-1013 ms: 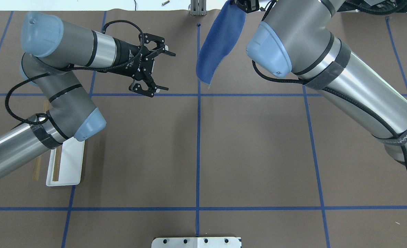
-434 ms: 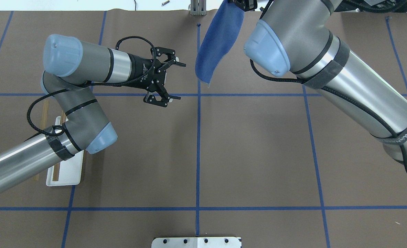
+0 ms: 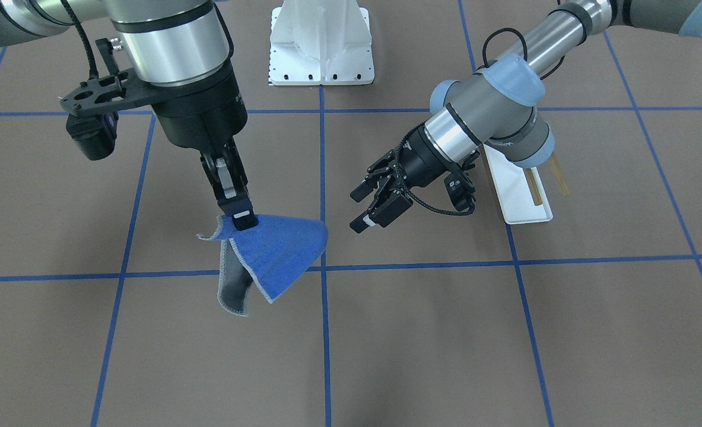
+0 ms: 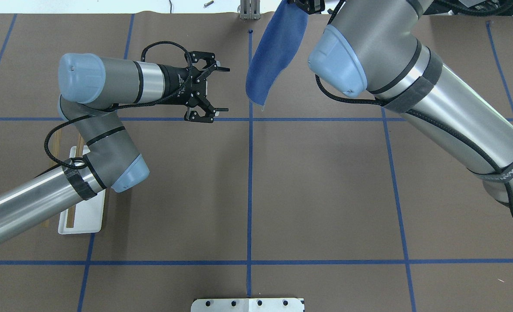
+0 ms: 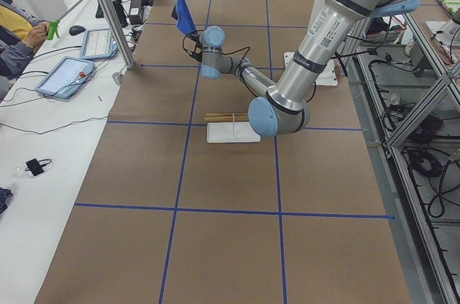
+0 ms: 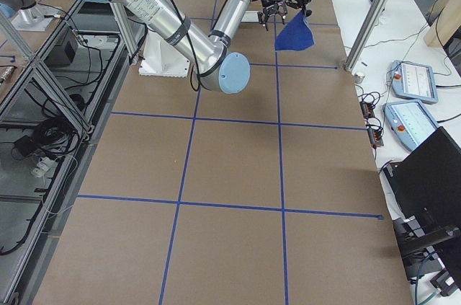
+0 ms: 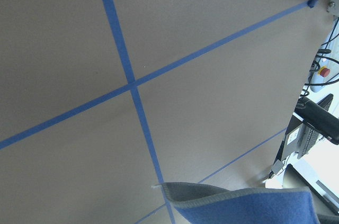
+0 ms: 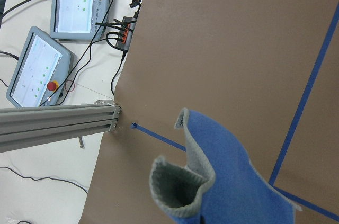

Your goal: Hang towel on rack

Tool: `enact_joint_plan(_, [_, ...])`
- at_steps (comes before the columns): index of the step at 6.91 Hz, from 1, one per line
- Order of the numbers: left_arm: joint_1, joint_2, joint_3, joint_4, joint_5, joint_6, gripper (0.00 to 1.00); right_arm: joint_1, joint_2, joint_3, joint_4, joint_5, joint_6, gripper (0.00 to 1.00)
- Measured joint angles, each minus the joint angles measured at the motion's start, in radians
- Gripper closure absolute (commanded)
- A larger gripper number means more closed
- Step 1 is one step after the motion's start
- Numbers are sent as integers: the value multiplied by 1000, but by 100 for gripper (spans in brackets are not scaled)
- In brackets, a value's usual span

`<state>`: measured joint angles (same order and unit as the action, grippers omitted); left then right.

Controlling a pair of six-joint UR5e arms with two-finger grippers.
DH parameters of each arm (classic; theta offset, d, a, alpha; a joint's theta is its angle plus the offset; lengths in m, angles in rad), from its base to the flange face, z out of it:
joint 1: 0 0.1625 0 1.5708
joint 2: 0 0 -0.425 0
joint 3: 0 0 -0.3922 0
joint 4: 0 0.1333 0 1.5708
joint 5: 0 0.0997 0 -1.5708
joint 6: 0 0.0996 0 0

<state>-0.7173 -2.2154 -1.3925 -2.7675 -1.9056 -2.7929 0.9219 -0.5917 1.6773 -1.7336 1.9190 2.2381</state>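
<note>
The towel (image 3: 279,252), bright blue with a grey back, hangs in the air from one corner. It also shows in the overhead view (image 4: 273,52). My right gripper (image 3: 239,218) is shut on that corner, near the table's far edge. My left gripper (image 4: 227,89) is open and empty. It points sideways at the towel's lower part with a small gap between them, as the front view (image 3: 358,209) also shows. The left wrist view catches the towel's lower edge (image 7: 249,205). The rack (image 4: 85,212) stands under my left arm, its wooden rods (image 3: 534,184) partly hidden.
The white bolted pedestal (image 3: 321,41) stands at the robot's side of the table. A metal post (image 4: 249,11) rises at the far edge behind the towel. Operator tablets (image 8: 79,1) lie on the side table beyond.
My left arm has swung its open gripper to the right, closer to the hanging towel, and turned its wrist. The towel has stayed in place, still held.
</note>
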Motion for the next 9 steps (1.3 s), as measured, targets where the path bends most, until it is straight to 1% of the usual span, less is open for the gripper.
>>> enact_joint_plan(2, [18,-7,52,-121,92,-159,4,-2,4,2,-1,0,8,100])
enact_joint_plan(3, [36,-15,65,-151,129,-193,4,-4,10,2,-1,0,22,100])
enact_joint_plan(5, [56,-30,71,-164,153,-210,3,-17,18,2,0,-13,50,100])
enact_joint_plan(7, [61,-36,73,-165,158,-216,4,-35,21,6,0,-33,68,100])
enact_joint_plan(9, [61,-37,73,-166,162,-229,6,-38,19,24,-5,-33,70,100])
